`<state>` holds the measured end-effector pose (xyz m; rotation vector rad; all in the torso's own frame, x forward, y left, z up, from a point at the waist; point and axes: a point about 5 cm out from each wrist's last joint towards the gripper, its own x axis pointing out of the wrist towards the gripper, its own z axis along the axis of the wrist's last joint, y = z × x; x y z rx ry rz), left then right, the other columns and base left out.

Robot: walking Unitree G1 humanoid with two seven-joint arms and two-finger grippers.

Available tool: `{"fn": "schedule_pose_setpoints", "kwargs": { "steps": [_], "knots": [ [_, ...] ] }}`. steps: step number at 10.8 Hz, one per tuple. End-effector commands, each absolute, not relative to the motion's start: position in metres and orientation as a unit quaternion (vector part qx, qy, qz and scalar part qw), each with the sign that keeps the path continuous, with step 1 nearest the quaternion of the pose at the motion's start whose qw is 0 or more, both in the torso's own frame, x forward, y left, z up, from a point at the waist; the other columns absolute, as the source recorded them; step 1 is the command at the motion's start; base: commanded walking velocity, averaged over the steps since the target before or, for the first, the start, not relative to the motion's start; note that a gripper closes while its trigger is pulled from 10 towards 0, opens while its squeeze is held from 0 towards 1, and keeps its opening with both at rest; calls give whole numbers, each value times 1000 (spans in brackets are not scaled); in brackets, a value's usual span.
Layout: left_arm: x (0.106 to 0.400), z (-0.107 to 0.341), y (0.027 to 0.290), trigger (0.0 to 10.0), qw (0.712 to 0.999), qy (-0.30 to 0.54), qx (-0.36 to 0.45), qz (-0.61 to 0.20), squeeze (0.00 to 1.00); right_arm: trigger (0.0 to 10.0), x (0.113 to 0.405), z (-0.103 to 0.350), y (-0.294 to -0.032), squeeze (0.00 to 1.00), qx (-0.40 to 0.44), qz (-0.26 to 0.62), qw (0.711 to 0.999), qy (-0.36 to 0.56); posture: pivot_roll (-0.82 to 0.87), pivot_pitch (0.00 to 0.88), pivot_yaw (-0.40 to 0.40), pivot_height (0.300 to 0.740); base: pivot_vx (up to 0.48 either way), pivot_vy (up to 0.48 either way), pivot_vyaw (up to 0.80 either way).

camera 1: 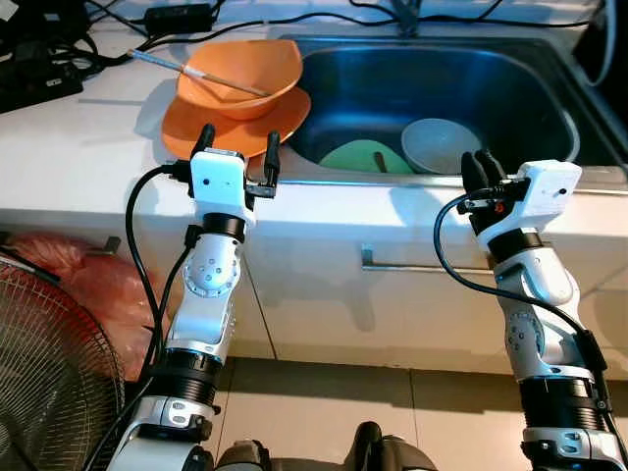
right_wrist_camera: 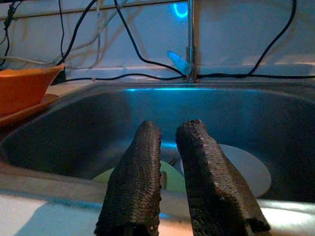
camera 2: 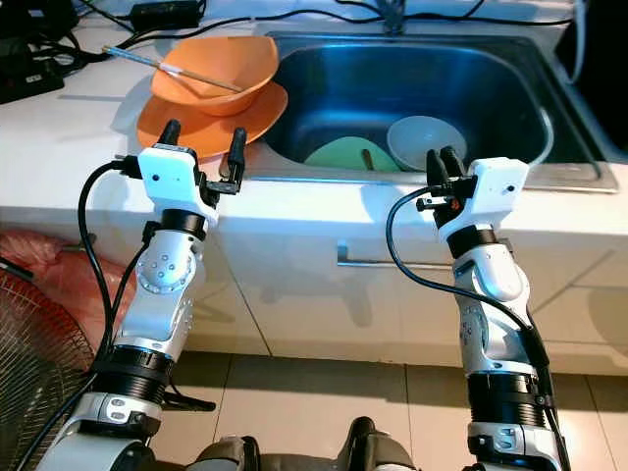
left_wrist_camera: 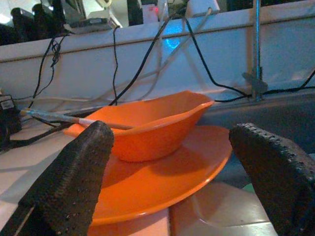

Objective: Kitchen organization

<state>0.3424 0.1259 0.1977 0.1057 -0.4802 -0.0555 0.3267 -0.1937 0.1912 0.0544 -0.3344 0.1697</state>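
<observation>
I'm looking at a home kitchen. A stainless steel sink (camera 1: 549, 74) is set into a pale countertop (camera 1: 78, 147), with a tap pipe (right_wrist_camera: 190, 39) rising behind it. Dishes sit about: an orange bowl (camera 1: 245, 69) on an orange plate (camera 1: 211, 128) beside the basin, a green plate (camera 1: 358, 157) and a grey bowl (camera 1: 437, 142) inside it. Below I see a cabinet front with a handle (camera 1: 402, 263), a tiled floor (camera 1: 324, 407), and a standing fan (camera 1: 49, 363).
</observation>
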Motion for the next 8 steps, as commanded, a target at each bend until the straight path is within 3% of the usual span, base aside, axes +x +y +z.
{"fn": "schedule_pose_setpoints", "kwargs": {
  "steps": [1,8],
  "knots": [
    [341,199,130,10000,969,-241,52,-16,0,10000,327,194,-194,0,32,82,981,-171,0,174,14,740,0,0,0],
    [338,224,121,10000,957,-283,59,-31,0,10000,326,228,-200,0,26,43,967,-250,-1,176,13,740,207,0,0]
  ]
}}
